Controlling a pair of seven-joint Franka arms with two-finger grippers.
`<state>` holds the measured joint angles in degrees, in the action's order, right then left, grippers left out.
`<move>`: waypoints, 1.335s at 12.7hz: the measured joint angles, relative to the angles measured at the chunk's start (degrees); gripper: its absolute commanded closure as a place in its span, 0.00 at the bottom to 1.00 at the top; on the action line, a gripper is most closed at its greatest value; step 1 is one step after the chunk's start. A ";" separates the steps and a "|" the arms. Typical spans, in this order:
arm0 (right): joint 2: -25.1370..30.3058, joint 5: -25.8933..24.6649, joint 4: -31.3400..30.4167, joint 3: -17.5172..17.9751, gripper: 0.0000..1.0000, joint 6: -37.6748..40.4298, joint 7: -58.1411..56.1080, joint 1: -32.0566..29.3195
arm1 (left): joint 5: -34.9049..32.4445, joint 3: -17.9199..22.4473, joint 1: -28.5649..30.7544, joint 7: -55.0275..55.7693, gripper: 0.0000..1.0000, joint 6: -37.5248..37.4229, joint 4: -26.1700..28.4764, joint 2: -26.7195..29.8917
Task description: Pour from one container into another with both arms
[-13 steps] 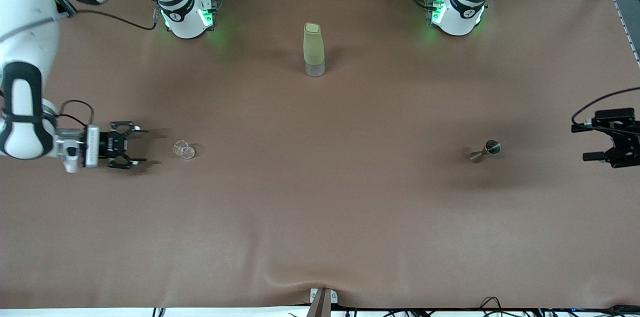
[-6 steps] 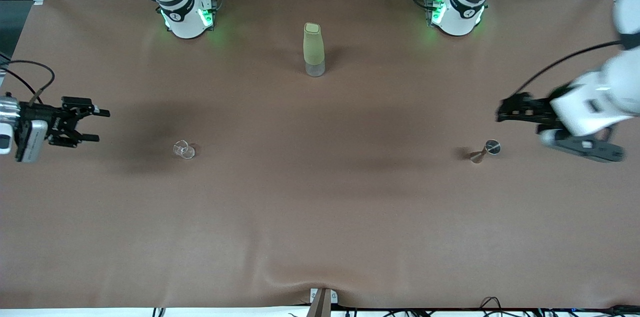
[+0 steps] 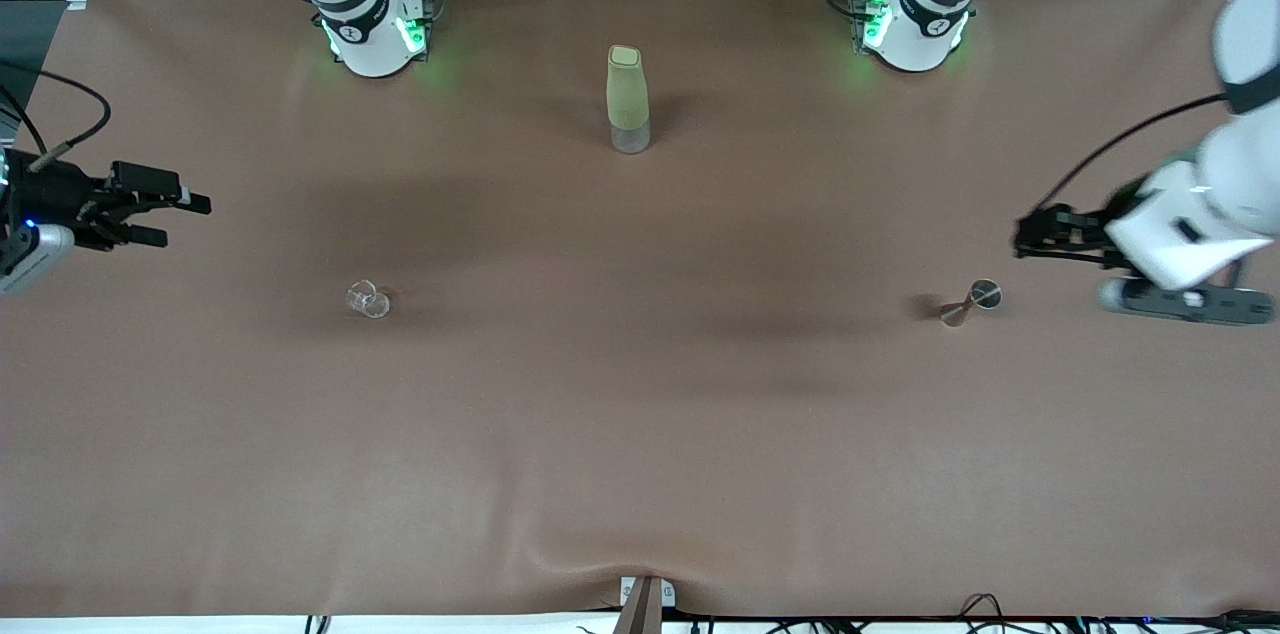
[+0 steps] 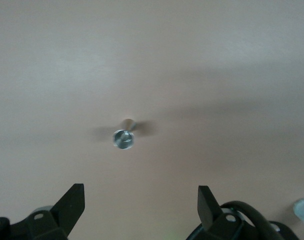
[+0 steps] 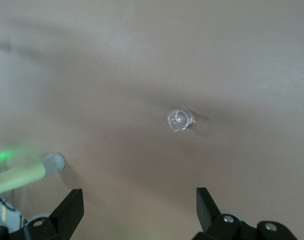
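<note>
- Over the desk edge at the right arm's end, the right pincer hangs in the air with its fingers spread apart and nothing between them.
- Toward the middle of the desk from it, a small clear glass stands alone on the brown surface, apart from the pincer.
- Over the left arm's end, the left pincer is likewise spread wide and empty, its fingers framing the metal jigger in the left wrist view.
- The jigger stands on the desk, near the left pincer but not touched by it.
- Between the two arm bases, farther from the front camera than the glass, a tall green bottle stands upright.
</note>
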<state>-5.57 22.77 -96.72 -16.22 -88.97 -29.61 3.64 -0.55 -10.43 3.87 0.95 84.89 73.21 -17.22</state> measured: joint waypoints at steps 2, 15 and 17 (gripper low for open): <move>1.72 -4.63 2.29 3.70 0.00 0.08 6.50 -0.73 | 0.07 0.03 2.32 -0.28 0.00 0.23 -0.15 1.46; 1.99 -14.98 10.75 9.89 0.00 2.32 17.76 -3.44 | 0.10 2.98 -1.73 8.63 0.00 3.18 16.30 18.93; 1.70 -15.42 11.54 10.29 0.00 2.32 21.53 -2.99 | 0.10 4.29 -1.73 8.48 0.00 4.07 18.67 20.70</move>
<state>-3.87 7.35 -85.17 -5.93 -86.65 -8.08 0.64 -0.46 -6.14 2.15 9.44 88.96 91.88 3.49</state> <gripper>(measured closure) 0.000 0.000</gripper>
